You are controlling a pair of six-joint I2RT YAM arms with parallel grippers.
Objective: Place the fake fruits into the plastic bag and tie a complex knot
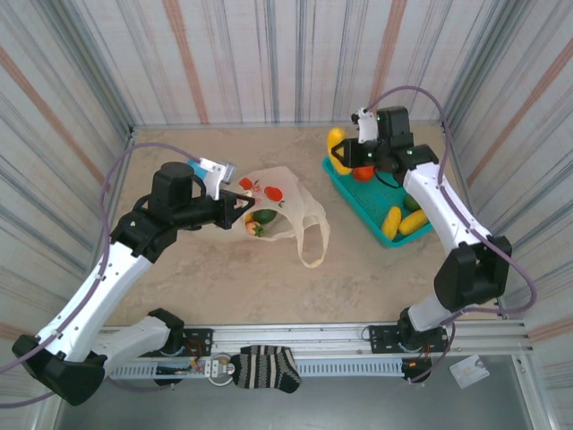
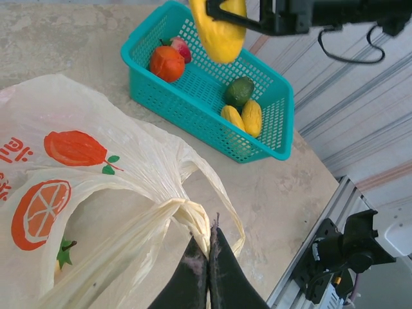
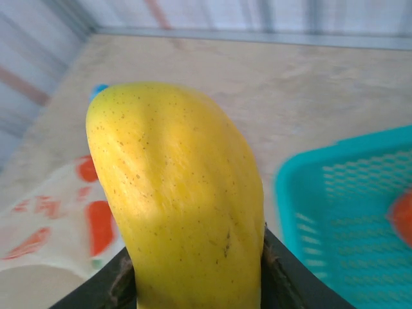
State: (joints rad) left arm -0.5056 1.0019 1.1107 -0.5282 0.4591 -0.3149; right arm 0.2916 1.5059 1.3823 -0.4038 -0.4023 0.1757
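The cream plastic bag (image 1: 285, 193) with red-orange fruit prints lies at mid-table, a green fruit (image 1: 263, 216) and a red one showing through it. My left gripper (image 2: 209, 237) is shut on the bag's bunched handle (image 2: 190, 217), holding it up at the bag's left side (image 1: 240, 208). My right gripper (image 3: 196, 270) holds a large yellow banana-like fruit (image 3: 180, 193), which hangs over the far left corner of the teal basket (image 1: 335, 137). In the left wrist view that fruit (image 2: 219, 32) hangs above the basket (image 2: 193, 109).
The teal mesh basket (image 1: 356, 208) at the right holds an orange fruit (image 2: 167, 62), a pink-red one (image 2: 182, 48), a green one (image 2: 239, 90) and two yellow lemons (image 2: 243, 118). The bag's second handle loop (image 1: 313, 244) trails toward me. Striped walls enclose the table; a metal rail (image 1: 358, 336) runs along the near edge.
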